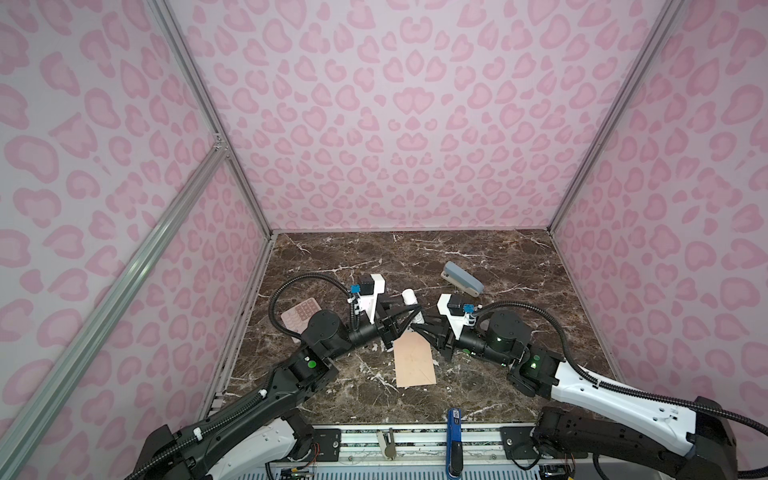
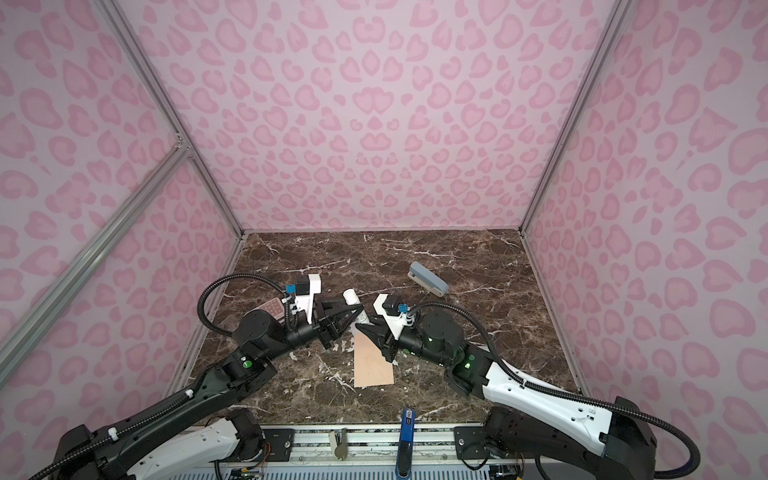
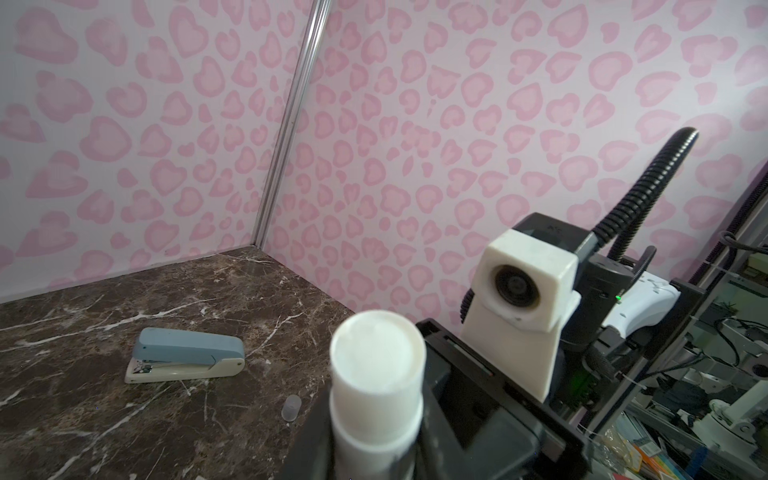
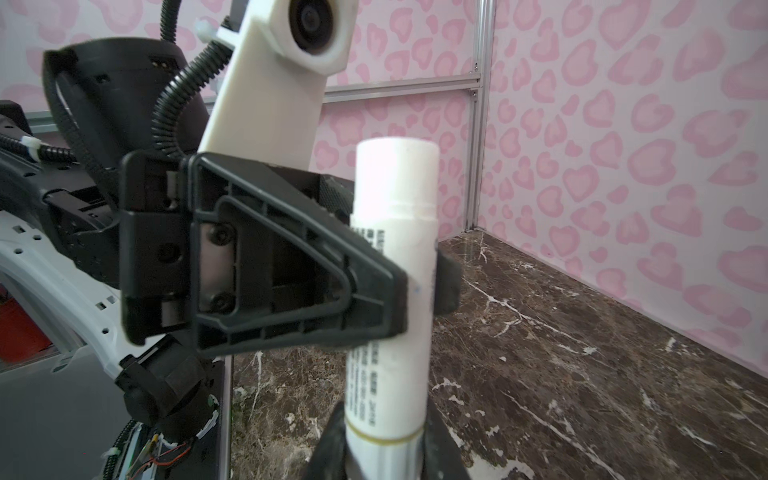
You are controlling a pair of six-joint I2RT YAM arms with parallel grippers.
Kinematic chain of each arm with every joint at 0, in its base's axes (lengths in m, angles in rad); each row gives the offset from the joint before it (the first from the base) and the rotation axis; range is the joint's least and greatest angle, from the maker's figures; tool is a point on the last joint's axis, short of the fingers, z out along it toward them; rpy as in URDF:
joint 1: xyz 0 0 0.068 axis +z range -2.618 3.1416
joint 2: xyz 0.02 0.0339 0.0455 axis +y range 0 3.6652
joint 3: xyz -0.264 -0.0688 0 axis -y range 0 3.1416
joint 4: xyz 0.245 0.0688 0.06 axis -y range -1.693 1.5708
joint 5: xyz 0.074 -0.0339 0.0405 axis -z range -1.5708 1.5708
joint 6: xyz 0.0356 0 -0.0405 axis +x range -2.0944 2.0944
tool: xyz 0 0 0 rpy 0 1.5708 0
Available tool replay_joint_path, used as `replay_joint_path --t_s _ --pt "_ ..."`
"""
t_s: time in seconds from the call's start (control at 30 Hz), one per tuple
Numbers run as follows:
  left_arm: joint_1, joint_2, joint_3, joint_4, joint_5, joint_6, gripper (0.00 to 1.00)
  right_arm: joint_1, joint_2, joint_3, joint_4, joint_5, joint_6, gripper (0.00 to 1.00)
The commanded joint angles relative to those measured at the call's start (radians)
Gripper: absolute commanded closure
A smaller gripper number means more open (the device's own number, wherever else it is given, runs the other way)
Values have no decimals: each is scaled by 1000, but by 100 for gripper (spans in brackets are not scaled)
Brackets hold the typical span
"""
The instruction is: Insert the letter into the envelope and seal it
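Note:
The peach-orange envelope (image 1: 413, 359) (image 2: 372, 359) lies flat on the marble table, near the middle and toward the front. The letter is hidden from every view. Just behind the envelope a white glue stick (image 1: 410, 300) (image 2: 352, 298) (image 4: 395, 199) stands tilted above the table. My left gripper (image 1: 417, 310) (image 2: 359, 310) (image 4: 419, 291) (image 3: 374, 455) is shut on the stick's middle. My right gripper (image 1: 417, 326) (image 2: 361, 325) (image 4: 384, 451) is shut on its lower end, by the yellowish ring. The stick's white top (image 3: 378, 353) sticks out above both grippers.
A blue-grey stapler (image 1: 462, 278) (image 2: 428, 277) (image 3: 187, 359) lies behind the right arm. The pink calculator (image 1: 297, 318) (image 2: 272, 307) is half under the left arm. A small clear cap (image 3: 291, 407) lies on the table near the stick. Pink walls enclose three sides.

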Motion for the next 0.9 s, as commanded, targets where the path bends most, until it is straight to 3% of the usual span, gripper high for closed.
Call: replay_joint_path --t_s 0.0,0.37,0.87 --pt "-2 -3 -1 22 -55 9 96 33 12 3 49 190 -48 82" --pt "-7 6 -18 47 -156 0 96 205 88 6 186 582 -206 83" --pt "-90 23 -46 65 -424 51 96 343 255 91 303 928 -301 84"
